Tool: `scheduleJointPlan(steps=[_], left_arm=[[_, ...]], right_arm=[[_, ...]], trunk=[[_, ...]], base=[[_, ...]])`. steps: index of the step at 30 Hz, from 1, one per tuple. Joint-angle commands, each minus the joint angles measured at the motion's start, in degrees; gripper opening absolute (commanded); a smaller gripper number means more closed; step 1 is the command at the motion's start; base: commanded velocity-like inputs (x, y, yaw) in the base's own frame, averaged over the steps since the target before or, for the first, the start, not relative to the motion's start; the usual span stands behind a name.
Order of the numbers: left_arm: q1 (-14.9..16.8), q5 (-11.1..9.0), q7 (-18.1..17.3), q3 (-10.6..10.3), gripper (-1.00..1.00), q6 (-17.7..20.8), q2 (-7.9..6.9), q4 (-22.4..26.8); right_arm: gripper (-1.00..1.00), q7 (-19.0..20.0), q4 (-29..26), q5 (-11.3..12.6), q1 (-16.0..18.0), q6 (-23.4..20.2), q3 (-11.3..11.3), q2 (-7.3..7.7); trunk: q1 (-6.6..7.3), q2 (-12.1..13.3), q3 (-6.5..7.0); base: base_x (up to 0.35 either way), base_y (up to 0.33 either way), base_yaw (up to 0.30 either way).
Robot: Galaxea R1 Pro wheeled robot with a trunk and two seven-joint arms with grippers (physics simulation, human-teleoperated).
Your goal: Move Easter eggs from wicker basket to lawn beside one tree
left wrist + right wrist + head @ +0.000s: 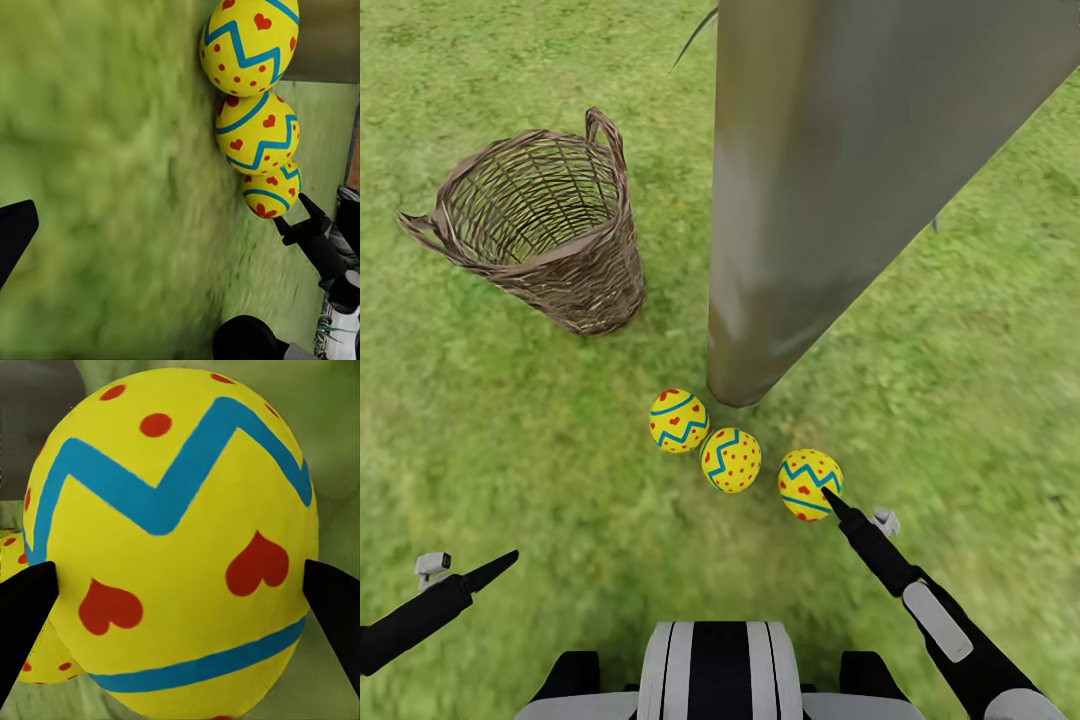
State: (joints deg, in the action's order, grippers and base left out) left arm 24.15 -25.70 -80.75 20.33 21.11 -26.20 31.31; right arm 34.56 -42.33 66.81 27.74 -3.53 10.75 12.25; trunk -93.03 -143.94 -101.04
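**Three eggs on grass at foot of trunk; basket holds none**

Three bright yellow eggs with blue zigzag bands and red marks lie in a shallow row on the mottled green lawn (510, 440), just near of the base of the tall, smooth grey-tan tree trunk (810, 200).

Left egg (678, 420): red hearts, long axis tilted, narrow end toward the far left. It lies just beside the middle egg.

Middle egg (731, 460): red dots, long axis roughly upright in the head view, leaning slightly right.

Right egg (809, 484): hearts and dots, set slightly apart from the middle egg, long axis tilted toward the far right. In the right wrist view this egg (172, 555) sits between the two dark fingers (26, 615), one at each flank.

Right gripper (830, 497): its tip meets the near-right side of the right egg. Whether the fingers press the shell or merely flank it cannot be told.

Left gripper (500, 565): low at the near left, well apart from the eggs, over bare grass. One finger (13, 236) shows in the left wrist view; its state cannot be told.

Small round brown woven wicker basket (575, 290): on the lawn to the far left of the trunk, upright so its mouth opens upward, loop handle at the far rim. Its visible interior holds no egg.
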Motion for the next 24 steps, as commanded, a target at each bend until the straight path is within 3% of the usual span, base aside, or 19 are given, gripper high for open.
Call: scheduleJointPlan(steps=[1,5,9,18,19,24], left_arm=[[0.02,-0.05,-0.2,0.05,1.0,0.6,0.01,-0.02],[0.02,-0.05,-0.2,0.06,1.0,0.6,0.01,-0.03],[0.02,-0.05,-0.2,-0.03,1.0,0.6,0.01,-0.03],[0.02,-0.05,-0.2,0.06,1.0,0.6,0.01,-0.03],[0.02,-0.05,-0.2,0.06,1.0,0.6,0.01,-0.03],[0.02,-0.05,-0.2,0.06,1.0,0.6,0.01,-0.03]], right_arm=[[-1.0,-0.98,-0.29,0.95,0.03,-0.34,-0.11,0.05],[-1.0,-0.98,-0.94,0.95,0.03,-0.34,-0.11,0.05],[-1.0,-0.98,-0.92,0.95,0.03,-0.34,-0.11,0.05],[-1.0,-1.07,-0.51,0.87,0.03,-0.43,-0.02,0.05],[1.0,-1.07,-0.51,0.87,0.03,-0.43,-0.02,0.05],[1.0,-1.07,-0.55,0.95,0.03,-0.43,-0.02,0.05]], trunk=[[0.0,-0.01,-0.02],[0.0,-0.01,-0.02],[-0.11,-0.06,-0.91],[-0.11,-0.06,-0.91],[-0.11,-0.06,-0.91],[-0.11,-0.06,-0.91]], base=[[0.0,0.0,0.0],[0.0,0.0,0.0],[0.0,0.0,0.0],[0.0,0.0,0.0],[0.0,0.0,0.0],[0.0,0.0,0.0]])
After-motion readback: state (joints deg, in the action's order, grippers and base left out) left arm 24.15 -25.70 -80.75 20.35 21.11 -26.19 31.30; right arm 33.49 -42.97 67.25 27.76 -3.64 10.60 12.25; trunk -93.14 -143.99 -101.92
